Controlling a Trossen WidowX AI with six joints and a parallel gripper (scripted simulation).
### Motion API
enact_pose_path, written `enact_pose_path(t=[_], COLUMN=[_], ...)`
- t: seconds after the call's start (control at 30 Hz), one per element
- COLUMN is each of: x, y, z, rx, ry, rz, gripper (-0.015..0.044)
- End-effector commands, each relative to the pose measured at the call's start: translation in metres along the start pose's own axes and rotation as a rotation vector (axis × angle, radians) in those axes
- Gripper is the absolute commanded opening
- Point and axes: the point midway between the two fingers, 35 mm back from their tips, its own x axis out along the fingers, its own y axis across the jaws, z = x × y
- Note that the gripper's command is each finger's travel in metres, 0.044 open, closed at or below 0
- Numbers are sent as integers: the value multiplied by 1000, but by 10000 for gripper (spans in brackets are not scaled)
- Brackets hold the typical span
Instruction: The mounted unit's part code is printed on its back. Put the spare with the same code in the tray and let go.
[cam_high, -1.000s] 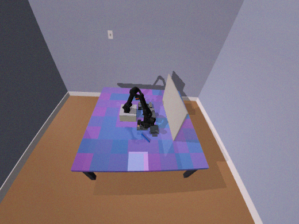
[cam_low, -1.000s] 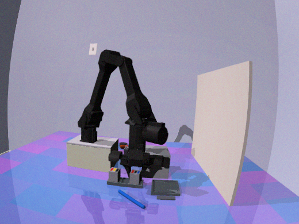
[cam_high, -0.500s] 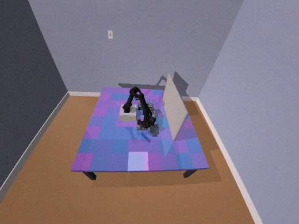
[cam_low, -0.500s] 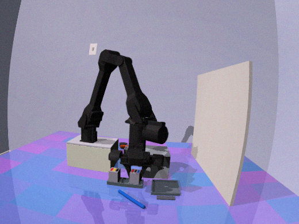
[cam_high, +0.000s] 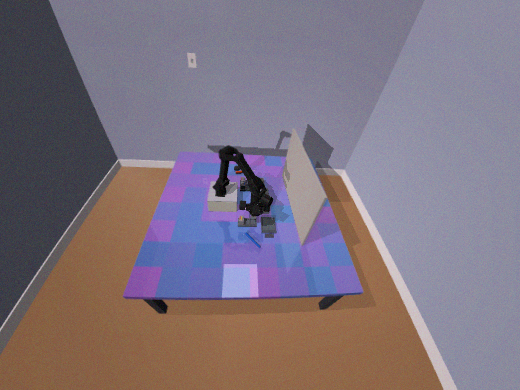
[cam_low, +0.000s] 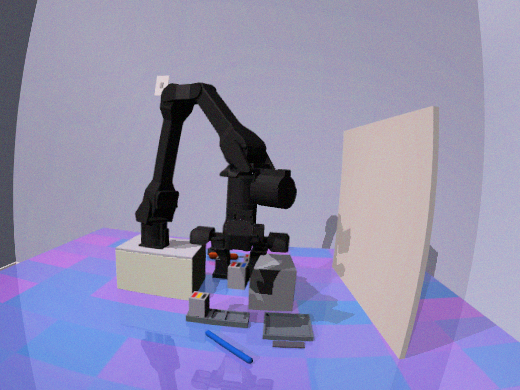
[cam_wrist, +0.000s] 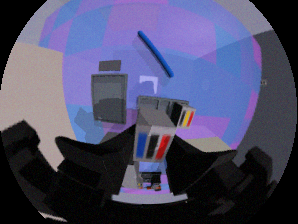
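The fingers were clamped on the sides of a grey spare (cam_wrist: 150, 144), its blue, red and black code stripes facing the wrist camera and its body lifted above the rack (cam_low: 218, 317). The tray (cam_wrist: 109, 96) lay ahead of the fingers and to their left on the surface (cam_low: 75, 320), so the carry was judged to run that way.

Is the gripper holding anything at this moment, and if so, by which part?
Yes. The gripper is shut on a small grey spare with red, blue and dark stripes, pinched by its two opposite sides and lifted off the rack.
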Motion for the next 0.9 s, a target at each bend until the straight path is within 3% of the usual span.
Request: enact_pose_path(t=[0.0,0.43,0.87], x=[-1,-76,-81], y=[0,-1,32], z=[0,0,6], rx=[0,7,7], ry=[0,-1,-2], rz=[0,-8,-5], gripper=[0,0,0])
